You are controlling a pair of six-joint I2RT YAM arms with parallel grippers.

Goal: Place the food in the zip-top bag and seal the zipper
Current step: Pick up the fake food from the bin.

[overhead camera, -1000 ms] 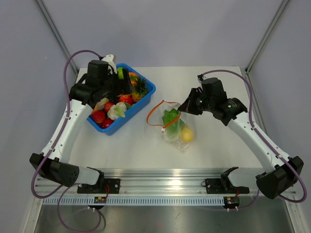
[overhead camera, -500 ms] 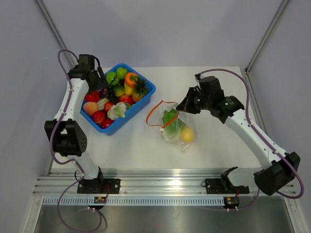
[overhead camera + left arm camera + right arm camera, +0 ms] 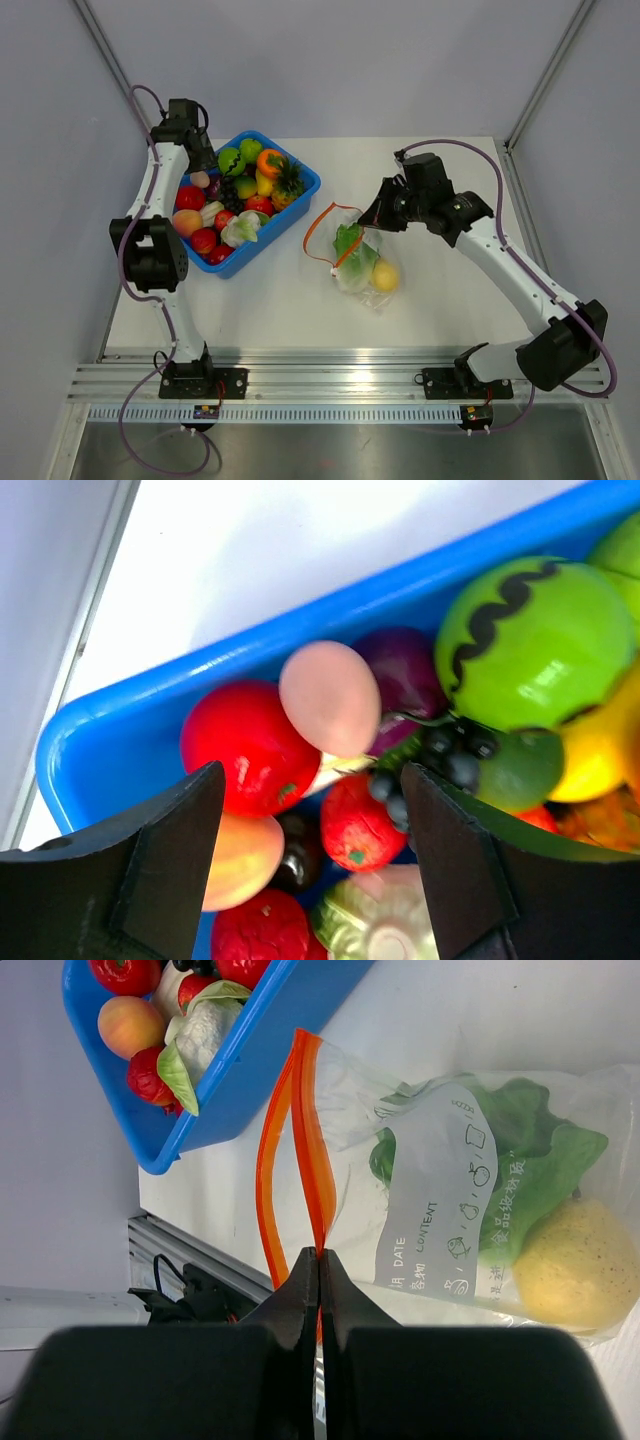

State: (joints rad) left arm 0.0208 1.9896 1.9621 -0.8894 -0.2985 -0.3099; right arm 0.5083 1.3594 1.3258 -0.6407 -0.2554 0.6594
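Left gripper (image 3: 310, 780): hovering over the far-left corner of the blue bin (image 3: 130, 730), fingers standing apart and gripping nothing.
Under it: a pale pink piece (image 3: 330, 698) is lying just beyond the fingertips, resting among red, purple and green pieces.
Right gripper (image 3: 320, 1260): pinching the orange zipper strip (image 3: 312, 1140), fingers pressed together on it.
Bag (image 3: 440, 1180): held up by its rim just right of the bin, its mouth gaping open.
Inside the bag: green lettuce (image 3: 530, 1160) and a yellow fruit (image 3: 580, 1265) are sitting side by side, touching.
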